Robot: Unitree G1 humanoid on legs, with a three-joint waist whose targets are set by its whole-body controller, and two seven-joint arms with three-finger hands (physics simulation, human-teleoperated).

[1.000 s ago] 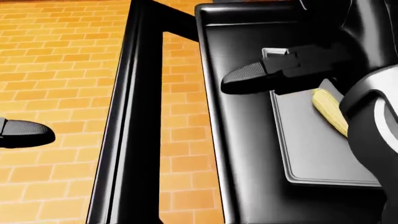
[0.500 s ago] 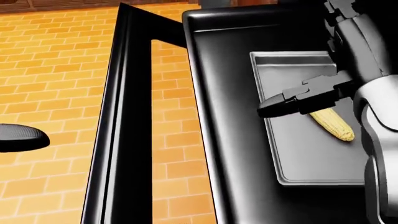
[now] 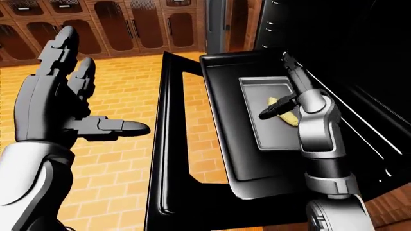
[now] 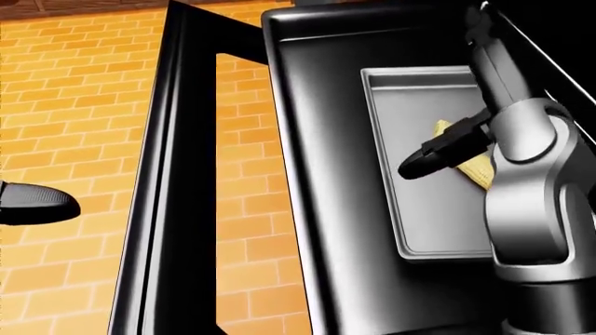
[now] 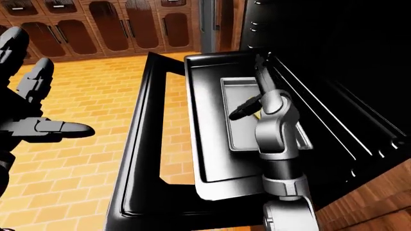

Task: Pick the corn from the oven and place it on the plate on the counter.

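Observation:
The yellow corn lies on a grey baking tray inside the open oven, at the right of the head view. My right hand hovers over the tray with its fingers stretched out straight. Its dark thumb crosses over the middle of the corn, and the hand is open. My left hand is raised, open and empty at the left of the left-eye view, over the floor. The plate and counter are not in view.
The black oven door hangs open between my hands, with orange brick floor showing through its window. The dark oven cavity with rack rails is to the right. Wooden cabinets stand at the top left.
The head view has shifted and now shows more of the tray. My right hand has moved further over the tray, and its thumb now lies across the corn. The left hand stays put.

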